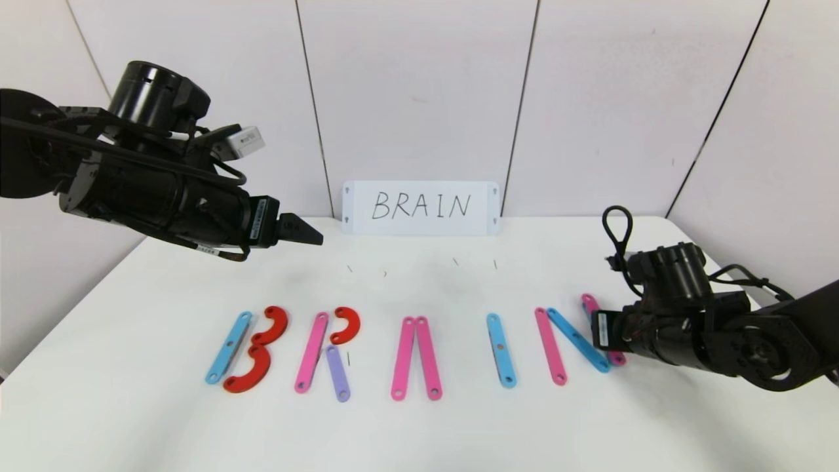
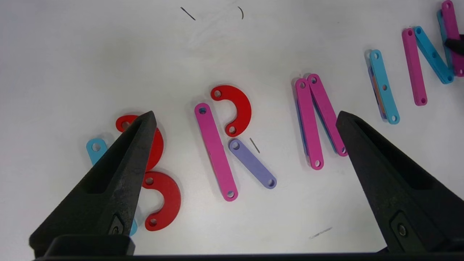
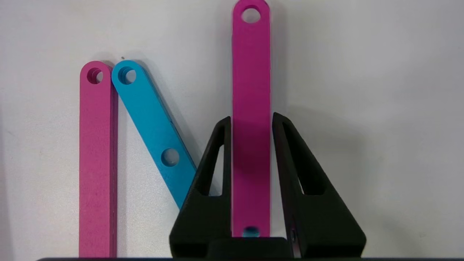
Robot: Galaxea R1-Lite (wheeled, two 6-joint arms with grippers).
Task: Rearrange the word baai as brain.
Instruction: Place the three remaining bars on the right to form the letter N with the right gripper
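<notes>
Robot lab bench, bare white table [image 1: 419, 432], plain panelled partition walls [image 1: 419, 85], handwritten reference card [image 1: 421, 207]

pink strips [image 1: 312, 351]: 5 | blue strips [image 1: 229, 347]: 3 | purple strip [image 1: 338, 373]: 1 | red arcs [image 1: 271, 326]: 3 | white card [image 1: 420, 207]: 1 | claws [image 1: 298, 230]: 2

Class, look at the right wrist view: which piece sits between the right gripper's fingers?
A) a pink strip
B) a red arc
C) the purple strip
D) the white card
A: the right gripper has its fingers on either side of a pink strip, the last stroke of the N.
</notes>
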